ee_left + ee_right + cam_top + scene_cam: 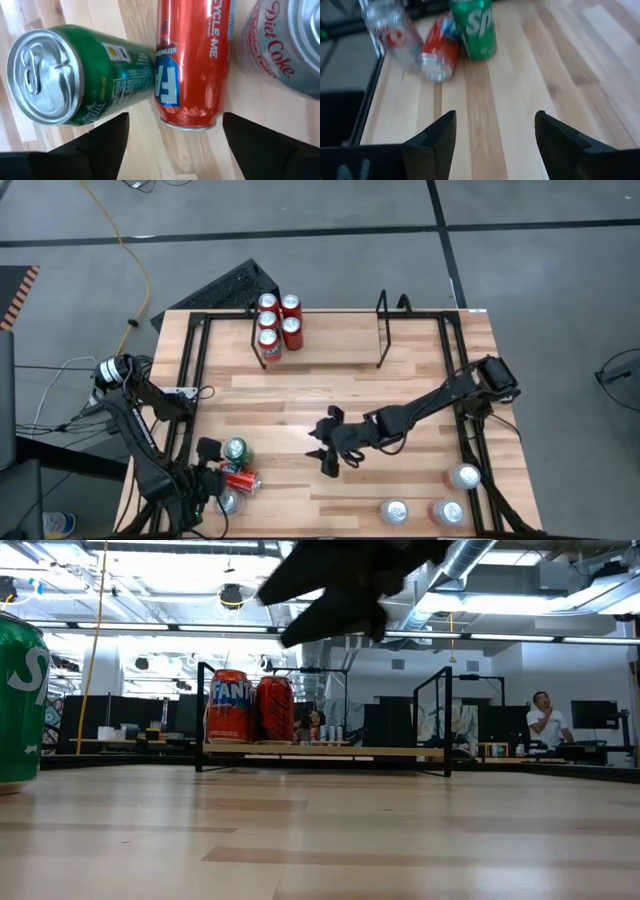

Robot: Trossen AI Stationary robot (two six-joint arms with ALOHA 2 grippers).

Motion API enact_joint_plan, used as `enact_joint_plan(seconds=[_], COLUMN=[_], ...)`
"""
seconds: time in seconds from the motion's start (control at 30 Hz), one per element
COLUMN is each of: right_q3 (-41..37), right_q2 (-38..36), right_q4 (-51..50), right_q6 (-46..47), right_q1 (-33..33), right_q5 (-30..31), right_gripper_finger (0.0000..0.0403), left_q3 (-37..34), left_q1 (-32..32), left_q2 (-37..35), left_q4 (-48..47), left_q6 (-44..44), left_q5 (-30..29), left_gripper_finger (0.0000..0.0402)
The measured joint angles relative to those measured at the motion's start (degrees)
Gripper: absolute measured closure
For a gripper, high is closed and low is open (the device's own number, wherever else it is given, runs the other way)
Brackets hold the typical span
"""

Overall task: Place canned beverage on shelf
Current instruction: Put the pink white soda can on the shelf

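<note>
The red can (192, 65) lies on its side at the near left corner of the desk (340, 380), and the left tool (175, 145) hangs over it with its fingers spread wide, one on either side of the can's end, gripping nothing. Just beside the red can stands a green can (75, 75), upright, and on its other side a silver can (285, 45); the three crowd together.

A smooth, rigid metal cylinder like this looks slippery and will roll if nudged, and thin walls may dent under a hard squeeze. I would take it across the middle of its round body, clear of its neighbours.

The right tool (330, 448) hovers over the middle of the desk, fingers apart and empty. At the far edge the shelf (320, 330) already carries five cans (279, 322) at its left end, with room to their right. Three more cans (430, 502) stand at the near right corner.
</note>
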Motion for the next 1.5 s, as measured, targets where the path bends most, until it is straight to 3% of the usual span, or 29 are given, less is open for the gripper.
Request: enact_joint_plan(seconds=[0.13, 0.23, 0.57, 0.87, 1.07, 1.23, 1.37, 1.5], right_q3=[6.64, 12.07, 16.42, 16.41, 16.41, 16.39, 16.42, 19.17], right_q2=[-1.22, -1.13, -1.15, -1.11, -1.11, -1.11, -1.11, -1.04], right_q4=[-20.24, -30.12, -25.85, -27.03, -41.93, -54.68, -55.76, -64.17], right_q6=[2.24, 2.76, -2.43, -1.68, 9.56, 20.57, 22.48, 23.98], right_q1=[0.88, 1.19, 1.21, 1.38, 3.22, 5.52, 8.46, 11.36], right_q5=[0.06, 0.29, 0.48, 0.39, -0.18, -6.84, -12.72, -13.65], right_gripper_finger=[0.0163, 0.0164, 0.0165, 0.0165, 0.0165, 0.0165, 0.0165, 0.0165], left_q3=[0.00, 0.00, 0.42, -0.12, -0.70, -0.72, -0.74, -0.74], left_q1=[0.00, 0.00, 0.00, 1.49, 2.69, 2.75, 2.75, 2.75], left_q2=[0.00, 0.00, -5.73, -19.10, -23.24, -23.85, -23.85, -23.85], left_q4=[-1.42, -2.83, -7.20, -3.30, -1.70, -1.71, -1.71, -1.55], left_q6=[-1.15, -1.48, -5.34, -4.68, -3.63, -2.88, -1.69, -2.14], left_q5=[0.02, -0.08, -3.69, -16.16, -18.51, -22.11, -24.00, -25.65], left_gripper_finger=[0.0095, 0.0095, 0.0095, 0.0095, 0.0095, 0.0095, 0.0095, 0.0095])
